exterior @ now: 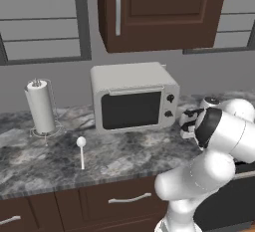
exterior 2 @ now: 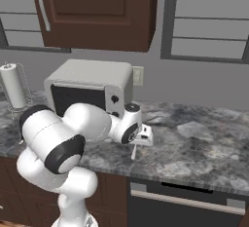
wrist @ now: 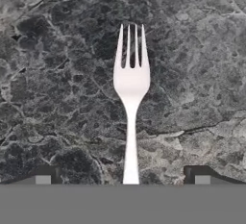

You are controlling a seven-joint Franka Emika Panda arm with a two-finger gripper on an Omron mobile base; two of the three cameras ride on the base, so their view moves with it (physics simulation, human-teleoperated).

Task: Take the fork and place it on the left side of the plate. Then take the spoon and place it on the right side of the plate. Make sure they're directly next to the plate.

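The fork (wrist: 130, 86) lies flat on the dark marble counter (wrist: 57, 74), its tines pointing to the top of the hand view. My gripper (wrist: 122, 177) hovers open over the handle's end, one dark fingertip (wrist: 44, 176) on each side and nothing gripped between them. From the right base view the gripper (exterior 2: 142, 139) hangs just above the counter, in front of the microwave's right end, with the thin fork (exterior 2: 133, 153) below it. The spoon (exterior: 80, 149), with its round bowl at the far end, lies on the counter well to the left. The plate is out of view.
A white microwave (exterior: 134, 99) stands at the back of the counter. A paper towel roll on a wire holder (exterior: 41, 107) is at the far left. A dark wood cabinet (exterior: 159, 12) hangs above. The counter's front edge (exterior 2: 185, 177) runs over an appliance front.
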